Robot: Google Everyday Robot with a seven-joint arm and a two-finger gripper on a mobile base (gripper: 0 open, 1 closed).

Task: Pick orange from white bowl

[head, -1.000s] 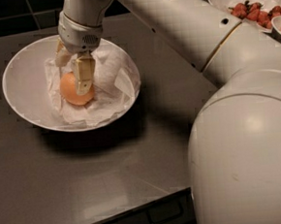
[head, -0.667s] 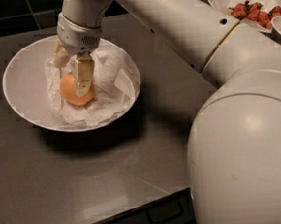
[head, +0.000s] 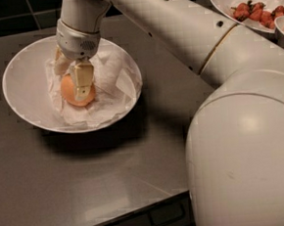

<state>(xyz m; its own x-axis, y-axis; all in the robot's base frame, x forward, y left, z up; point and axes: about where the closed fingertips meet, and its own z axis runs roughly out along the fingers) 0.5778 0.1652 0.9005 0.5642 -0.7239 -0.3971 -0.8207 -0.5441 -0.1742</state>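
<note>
One orange (head: pixel 69 91) is sitting on crumpled paper (head: pixel 114 83) inside the white bowl (head: pixel 21 78), upper left of the frame, a little left of the bowl's centre. Robot's gripper (head: pixel 74 83) is reaching down into that bowl from the arm (head: pixel 174 24) and straddling the fruit. Its near finger (head: pixel 82 76) is lying across the front of the skin, and the other is sitting behind at the upper left, mostly hidden. Jaws are looking open wider than the fruit and not pinching it yet, with nothing caught that I can see, though paper is bunching close around the far finger. Fruit is looking like it's resting on the paper, not lifted yet. My read: gripper is still lowering around the fruit, closing on it is coming next. To do it well, I'm suggesting squeezing across the widest part, since smooth round skin is liable to roll out of an off-centre pinch. Then pulling straight up, slowly, so the liner isn't dragging along, and clearing the rim before any sideways travel. Over at upper right a second bowl (head: pixel 221 1) is holding strawberries (head: pixel 258 11), well apart from the pick, with the arm's elbow sitting just beside it. Both bowls are standing on a dark table (head: pixel 89 188).
</note>
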